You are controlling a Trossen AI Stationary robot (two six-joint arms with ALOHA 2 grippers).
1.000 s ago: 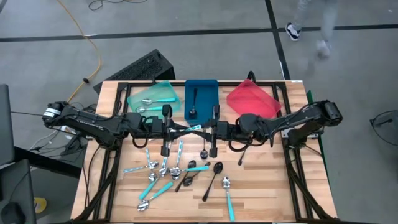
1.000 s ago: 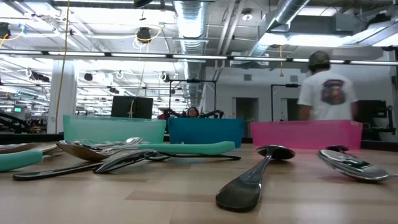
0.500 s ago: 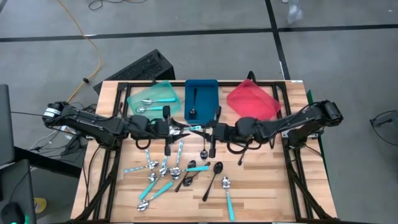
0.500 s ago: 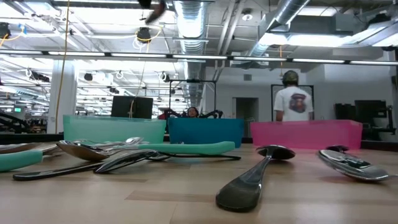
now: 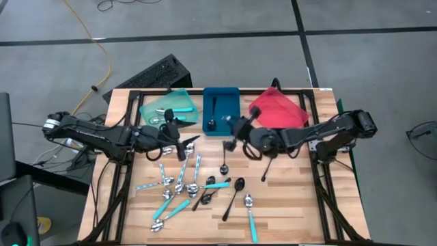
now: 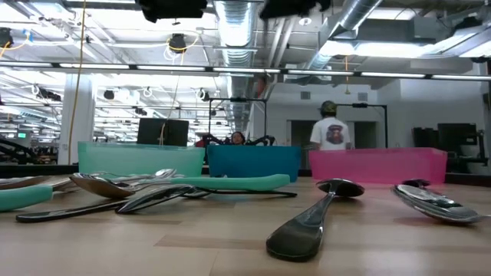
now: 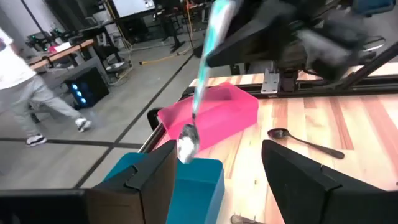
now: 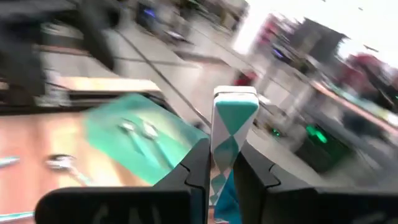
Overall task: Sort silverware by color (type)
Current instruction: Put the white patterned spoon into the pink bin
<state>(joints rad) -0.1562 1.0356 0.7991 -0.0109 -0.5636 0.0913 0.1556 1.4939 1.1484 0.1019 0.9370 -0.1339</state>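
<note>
Teal plastic marks the handle of the teal-handled spoon (image 7: pixel 200 74) hanging bowl-down above the desk (image 5: pixel 287 198), just in front of the blue tray (image 5: pixel 229 102) on its red-tray side. The right tool (image 8: pixel 224 158) is clamped on that handle. The right wrist view shows both fingers pressed against it. The left tool (image 7: pixel 219 155) hovers in front of the blue tray on its teal-tray side, fingers part open and holding nothing. Its wrist view alone shows the spoon dangling free between the two arms.

From overhead, the blue tray sits with the teal tray on one side and the red tray (image 5: pixel 276 109) on the other. A black spoon (image 5: pixel 212 114) lies inside the blue tray, and teal-handled pieces lie in the teal one. The loose spoons (image 5: pixel 198 184), a mix of teal-handled, black and silver, are scattered on the desk in front of the blue tray.

At desk height the three trays line up behind those spoons, and both arms only edge into the top of the frame. That view shows a person (image 6: pixel 331 134) standing in the room beyond the red tray, back turned. The print on the shirt is too small to read. The same person (image 7: pixel 25 93) shows in the left wrist view, on the floor beyond the blue tray.
</note>
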